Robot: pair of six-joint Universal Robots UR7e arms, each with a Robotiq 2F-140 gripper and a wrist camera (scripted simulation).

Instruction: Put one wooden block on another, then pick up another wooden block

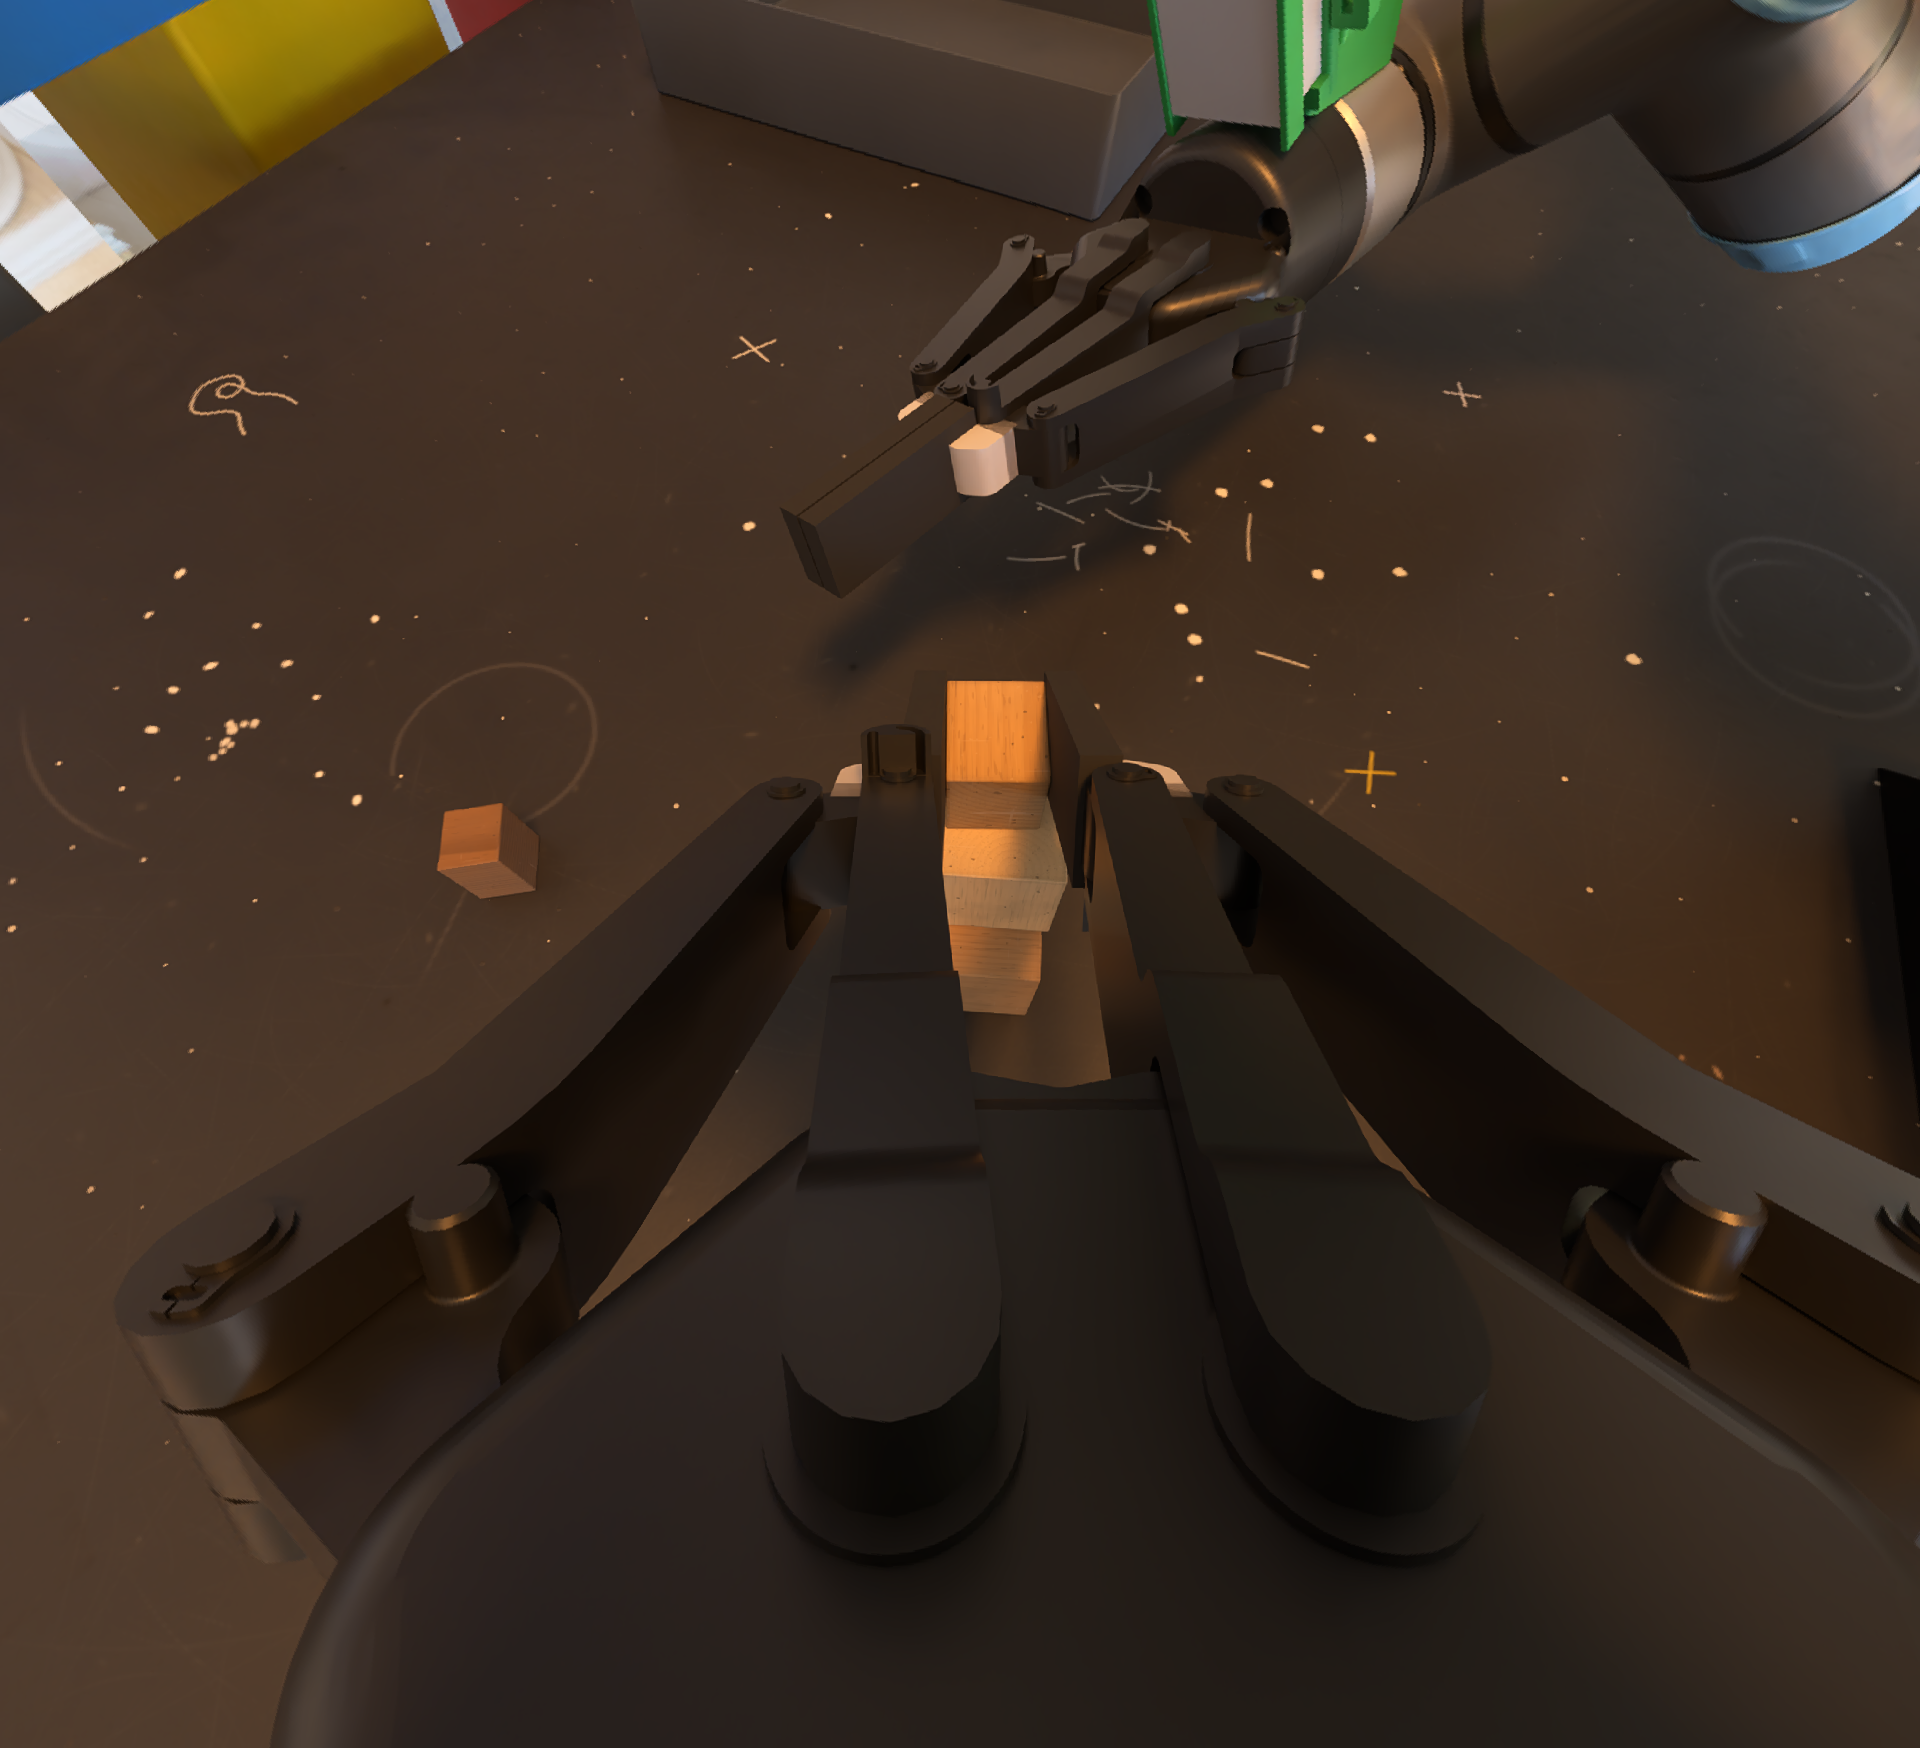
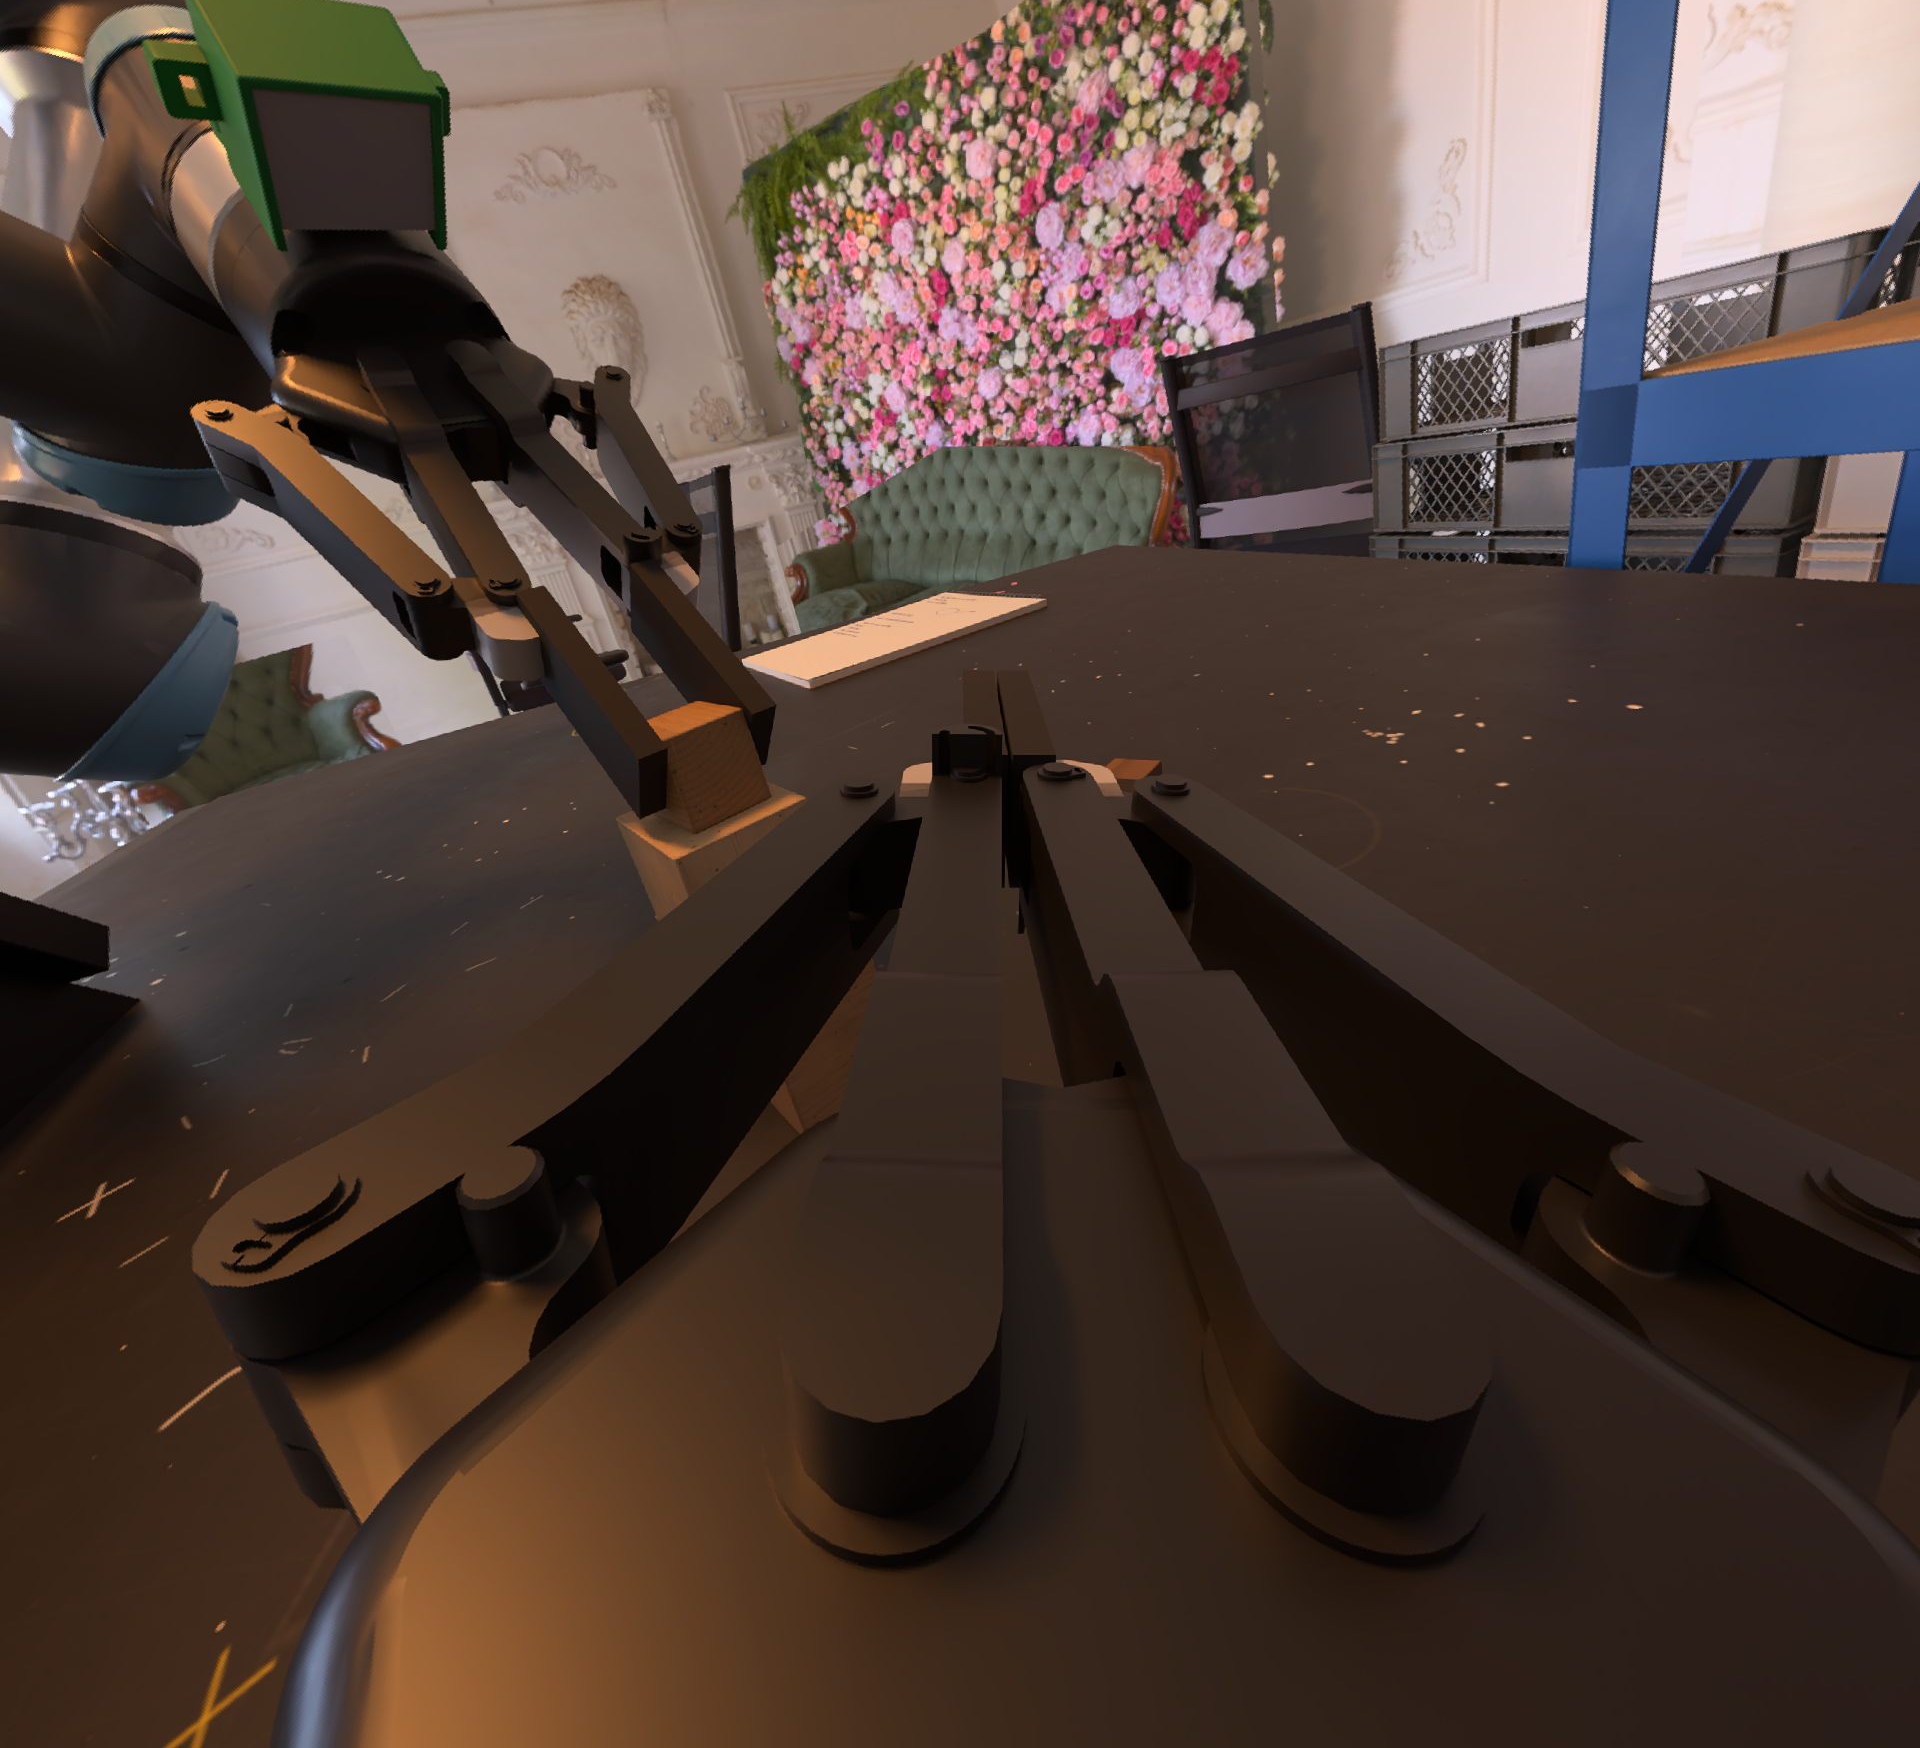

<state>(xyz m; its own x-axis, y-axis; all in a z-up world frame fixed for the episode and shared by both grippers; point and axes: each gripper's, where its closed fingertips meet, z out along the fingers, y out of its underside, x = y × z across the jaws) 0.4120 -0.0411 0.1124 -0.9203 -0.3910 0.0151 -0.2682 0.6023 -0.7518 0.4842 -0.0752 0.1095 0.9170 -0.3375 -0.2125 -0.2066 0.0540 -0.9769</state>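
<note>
A small brown wooden cube (image 2: 712,768) is gripped by the left gripper (image 2: 707,753) atop a pale wooden block (image 2: 686,841); the right gripper (image 2: 997,701) is seen closed, empty. Both wrist views show a loose brown cube (image 1: 486,851).

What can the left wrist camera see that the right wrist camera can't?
Only the left wrist view shows the grey bin at the table's far edge. Only the right wrist view shows the flower wall, the green sofa and the white pad. Both show the left gripper closed on the top block of the stack, and the right gripper, shut and empty.
</note>
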